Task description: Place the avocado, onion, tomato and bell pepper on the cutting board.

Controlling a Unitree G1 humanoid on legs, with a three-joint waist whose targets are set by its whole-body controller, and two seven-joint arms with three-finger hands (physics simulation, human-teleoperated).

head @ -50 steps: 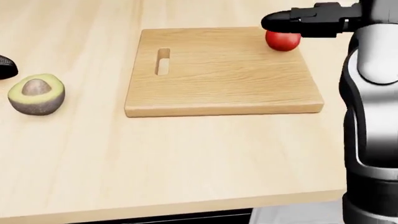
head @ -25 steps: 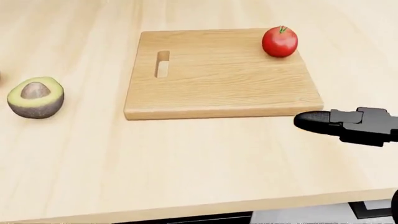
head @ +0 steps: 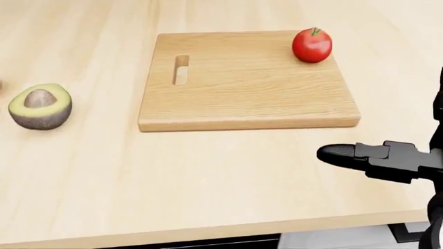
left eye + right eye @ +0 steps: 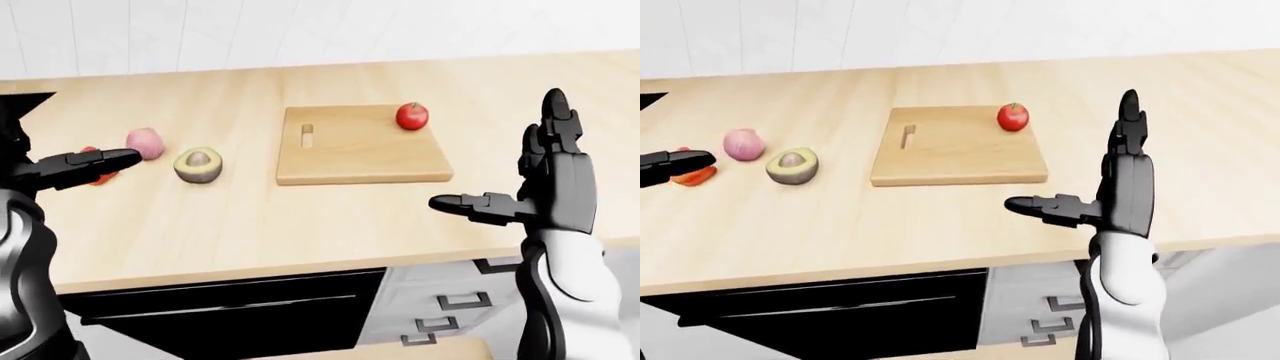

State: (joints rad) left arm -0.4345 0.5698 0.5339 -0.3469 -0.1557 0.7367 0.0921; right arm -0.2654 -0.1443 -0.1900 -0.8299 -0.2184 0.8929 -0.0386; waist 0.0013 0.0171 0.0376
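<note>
- Tomato (image 3: 312, 45) sits on the board (image 3: 242, 93), at its top right corner in the head view.
- Avocado (image 3: 40, 106) half, pit up, on the counter (image 4: 300, 217), left of the board and apart from it.
- Onion (image 4: 744, 144) just left of the avocado; red pepper (image 4: 695, 175) further left, partly hidden by the left hand (image 4: 85, 165).
- Left hand: one finger points along the counter above the pepper; grip state cannot be told.
- Right hand (image 4: 545, 180) open, fingers spread, empty, raised above the counter's near edge, right of the board.
</note>
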